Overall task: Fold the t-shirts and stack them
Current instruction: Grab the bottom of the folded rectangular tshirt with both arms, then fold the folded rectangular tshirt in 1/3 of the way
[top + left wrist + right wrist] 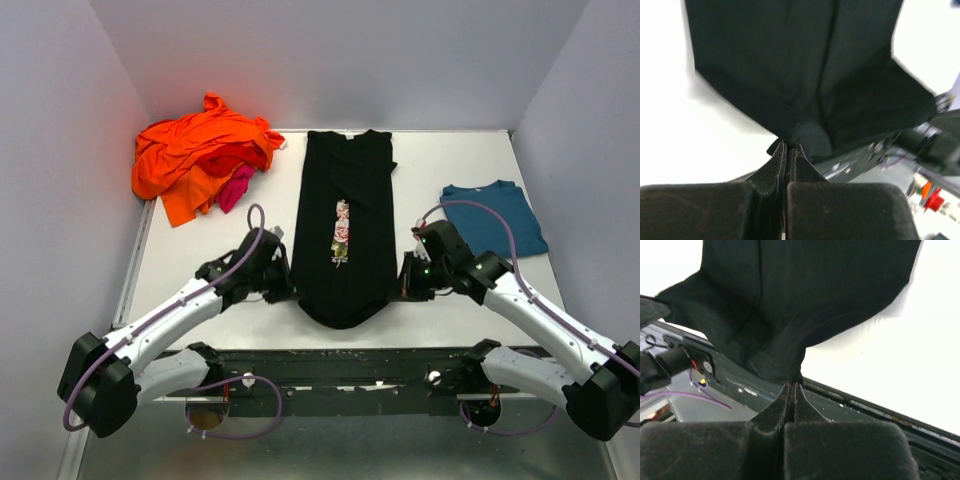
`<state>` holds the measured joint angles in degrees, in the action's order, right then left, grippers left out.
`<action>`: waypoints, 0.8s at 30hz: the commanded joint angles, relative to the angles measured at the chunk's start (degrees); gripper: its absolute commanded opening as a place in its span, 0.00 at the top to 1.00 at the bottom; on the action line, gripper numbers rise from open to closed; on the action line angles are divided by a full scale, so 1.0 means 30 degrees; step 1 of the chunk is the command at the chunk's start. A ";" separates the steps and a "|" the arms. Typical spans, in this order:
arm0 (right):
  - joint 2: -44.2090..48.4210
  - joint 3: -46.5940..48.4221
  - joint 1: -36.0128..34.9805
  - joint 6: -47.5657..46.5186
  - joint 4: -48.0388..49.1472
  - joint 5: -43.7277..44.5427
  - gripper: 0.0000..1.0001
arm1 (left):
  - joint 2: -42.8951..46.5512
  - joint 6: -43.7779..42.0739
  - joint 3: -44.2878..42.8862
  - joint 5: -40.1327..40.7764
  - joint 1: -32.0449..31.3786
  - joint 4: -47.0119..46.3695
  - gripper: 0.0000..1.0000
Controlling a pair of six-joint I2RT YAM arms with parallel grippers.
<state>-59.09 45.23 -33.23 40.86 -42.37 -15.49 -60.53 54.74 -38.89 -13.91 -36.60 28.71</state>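
Narrow-folded black t-shirt (348, 190), pink-white print, centred on desk (190, 250), near hem sagging; left gripper (284, 291), right gripper (404, 289) clenched on hem corners; wrist views alone show pinched cloth

The black t-shirt (345, 240) at the centre is soft, matt cloth. The right wrist view shows its fine weave and stitched hem. Its chest print (341, 232) looks flat and dull. At 10 o'clock the orange t-shirts (200, 150) and the magenta one (237, 187) are crumpled matt cloth. At 3 o'clock the teal t-shirt (495, 215) is smoother matt cloth. The table (190, 265) is smooth, matt white. The left gripper (786, 147) and right gripper (791, 387) have matt black, slightly grainy fingers pinched on the black cloth. The arm shells (170, 320) are smooth white plastic, with shiny purple cables (262, 240). At 6 o'clock a dark metal rail (350, 360) has a dull sheen.
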 commanded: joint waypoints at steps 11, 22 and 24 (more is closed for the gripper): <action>-1.1115 0.9320 0.5628 -0.3162 0.2170 -0.0170 0.99 | -0.8846 -0.1196 -0.6482 0.1446 0.5958 -0.6665 1.00; -1.5779 1.4391 0.6800 -0.3103 0.1732 0.0356 0.99 | -1.4505 -0.2746 -1.2664 0.0946 0.6340 -0.5968 1.00; -1.6278 1.4891 0.6975 -0.3103 0.1643 0.0445 0.99 | -1.5151 -0.3070 -1.3661 0.1063 0.6428 -0.5353 1.00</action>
<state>-105.21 85.78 -13.34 32.51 -36.36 -15.27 -102.63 49.19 -73.82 -10.81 -17.96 10.61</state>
